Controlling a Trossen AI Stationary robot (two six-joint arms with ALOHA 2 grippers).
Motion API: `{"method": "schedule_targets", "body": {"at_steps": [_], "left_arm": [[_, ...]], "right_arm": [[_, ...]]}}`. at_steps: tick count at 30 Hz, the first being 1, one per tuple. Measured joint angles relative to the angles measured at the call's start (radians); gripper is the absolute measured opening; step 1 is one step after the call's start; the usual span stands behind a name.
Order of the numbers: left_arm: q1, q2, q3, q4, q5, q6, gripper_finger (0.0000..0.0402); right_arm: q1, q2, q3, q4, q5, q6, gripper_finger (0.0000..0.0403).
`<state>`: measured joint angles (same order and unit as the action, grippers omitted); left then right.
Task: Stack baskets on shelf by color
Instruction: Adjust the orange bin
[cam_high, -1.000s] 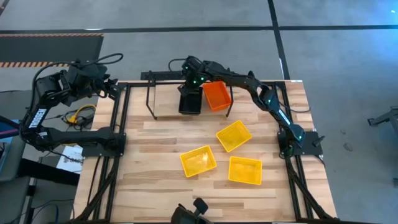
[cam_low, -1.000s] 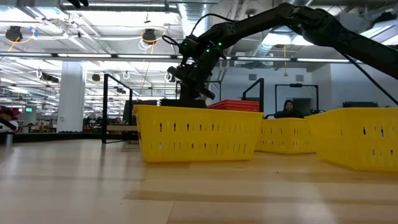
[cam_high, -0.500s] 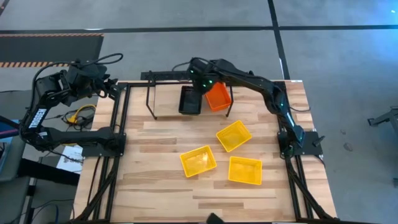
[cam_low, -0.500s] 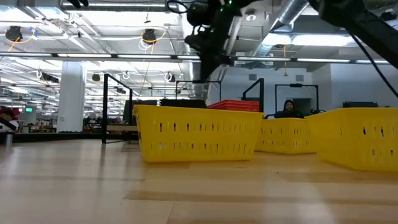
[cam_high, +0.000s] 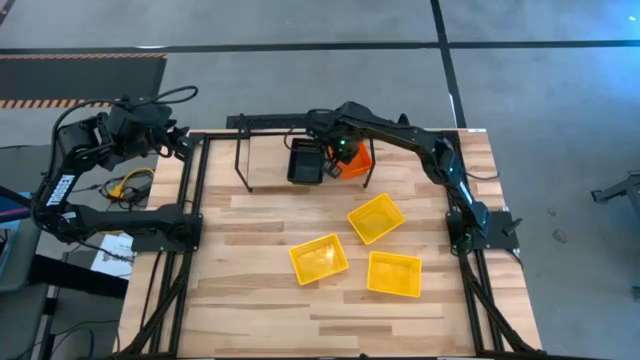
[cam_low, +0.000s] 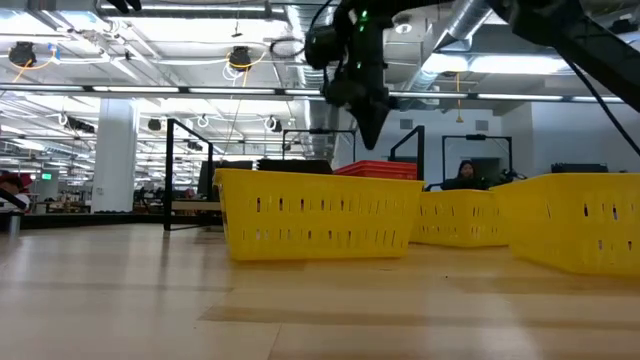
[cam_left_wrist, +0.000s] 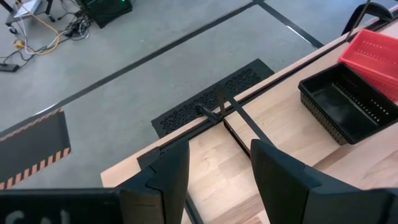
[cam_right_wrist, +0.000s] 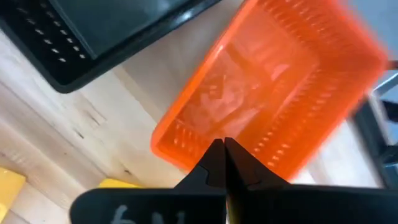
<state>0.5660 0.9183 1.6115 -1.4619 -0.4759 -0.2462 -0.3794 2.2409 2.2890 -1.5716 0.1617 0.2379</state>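
Near the upper middle of the high view, the right end effector hangs above the shelf, its fingers pressed together and holding nothing. Just under it sits the red-orange basket, and beside that, to the left in the frame, the black basket; both are on the shelf board. Three yellow baskets lie on the desk in the lower middle of the frame, apart from each other. At the upper left, the left end effector waits off the desk corner, fingers part open and empty.
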Motion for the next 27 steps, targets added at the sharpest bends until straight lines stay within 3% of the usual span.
{"method": "schedule_targets", "body": {"at_steps": [12, 27], "left_arm": [[0.000, 0.000, 0.000, -0.015, 0.000, -0.002, 0.0159], [0.000, 0.000, 0.000, -0.015, 0.001, 0.004, 0.0159]], "right_arm": [[0.033, 0.002, -0.154, 0.048, -0.087, 0.023, 0.0007], [0.019, 0.005, -0.169, 0.313, -0.162, 0.026, 0.0007]]}}
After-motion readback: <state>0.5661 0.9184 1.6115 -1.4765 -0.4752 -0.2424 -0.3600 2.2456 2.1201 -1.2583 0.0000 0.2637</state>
